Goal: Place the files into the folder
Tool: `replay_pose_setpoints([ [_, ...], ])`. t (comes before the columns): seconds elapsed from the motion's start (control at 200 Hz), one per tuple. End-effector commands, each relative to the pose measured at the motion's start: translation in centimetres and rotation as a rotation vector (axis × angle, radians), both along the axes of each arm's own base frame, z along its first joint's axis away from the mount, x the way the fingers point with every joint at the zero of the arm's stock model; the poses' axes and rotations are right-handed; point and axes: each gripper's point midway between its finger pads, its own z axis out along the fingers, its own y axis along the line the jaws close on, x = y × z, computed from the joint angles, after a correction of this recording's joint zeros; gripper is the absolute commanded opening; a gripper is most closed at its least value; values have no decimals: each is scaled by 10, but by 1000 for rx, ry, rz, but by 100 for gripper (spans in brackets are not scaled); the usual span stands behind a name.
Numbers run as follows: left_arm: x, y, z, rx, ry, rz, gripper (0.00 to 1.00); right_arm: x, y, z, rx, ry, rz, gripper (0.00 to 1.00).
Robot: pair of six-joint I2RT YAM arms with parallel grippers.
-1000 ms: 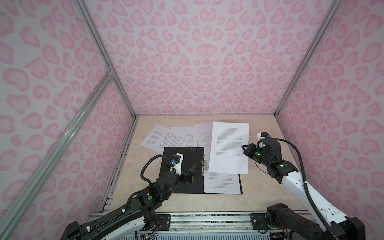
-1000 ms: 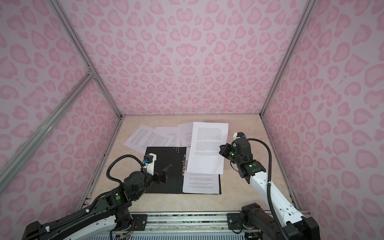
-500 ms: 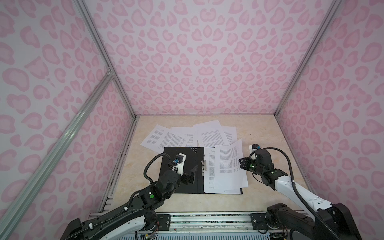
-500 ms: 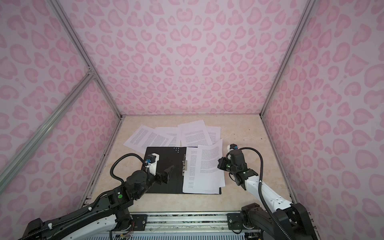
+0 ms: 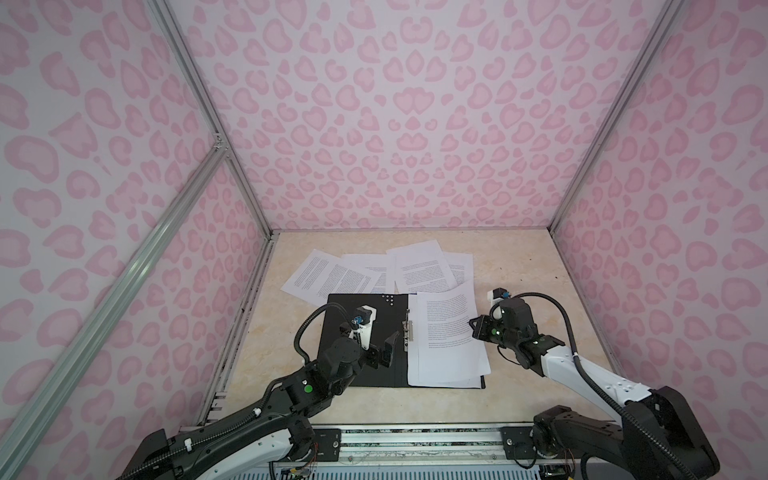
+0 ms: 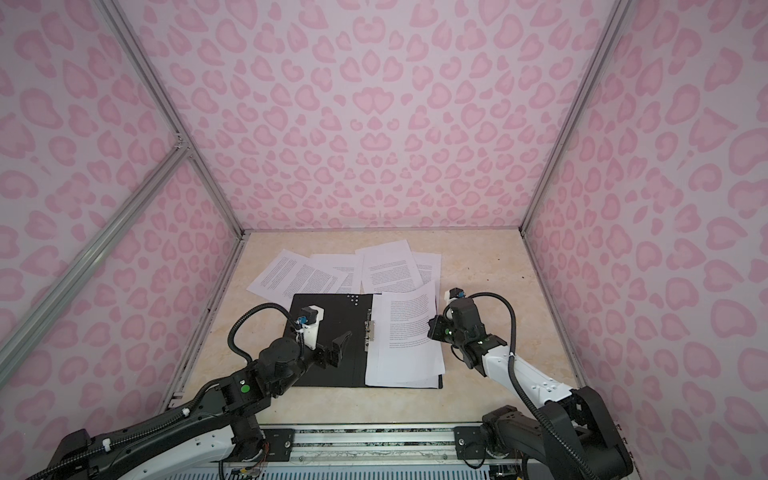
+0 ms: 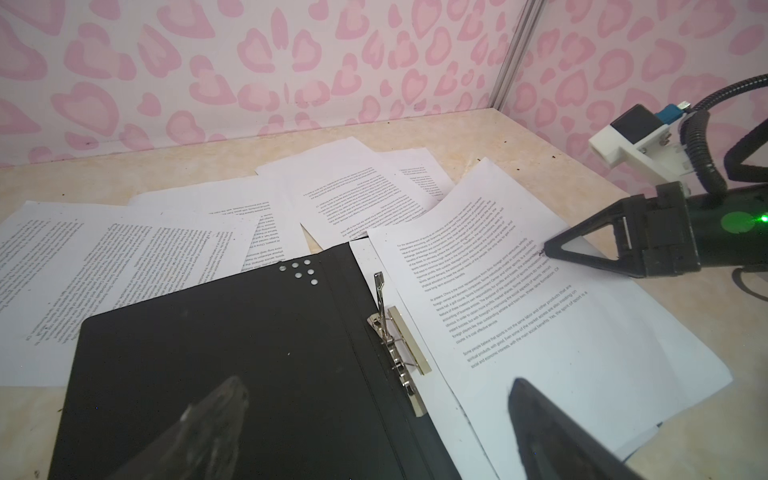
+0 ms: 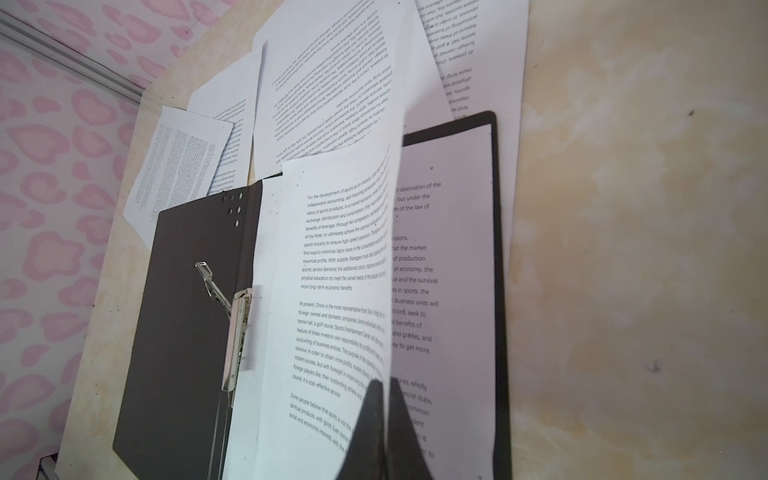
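Between your clenched right fingers [image 8: 374,401] sits the edge of one sheet [image 8: 340,266], which hides much of the open folder's [image 8: 187,316] right half. Your left fingers [image 7: 540,419] hang spread above its left cover, one blurred, both cut off.

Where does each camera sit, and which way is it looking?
Top views: high overhead, looking down and forward at folder and files; left gripper and right gripper show.
Left wrist: low over the folder, facing the back wall; its open fingers and the right gripper show.
Right wrist: beside the held sheet, looking along it; its shut fingertips show.
Shared: all show the clip.
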Motion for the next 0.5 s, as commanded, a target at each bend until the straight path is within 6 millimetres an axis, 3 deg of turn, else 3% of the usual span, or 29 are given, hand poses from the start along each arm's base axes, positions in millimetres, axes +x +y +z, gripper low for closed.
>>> replay_pose_setpoints([
  [0.0, 1, -3, 7, -20, -12, -4, 100, 0, -1, -4, 0, -2, -18, 0],
  [0.495, 2, -5, 4, -10, -2, -10, 100, -2, 13, -9, 18, 19, -24, 0],
])
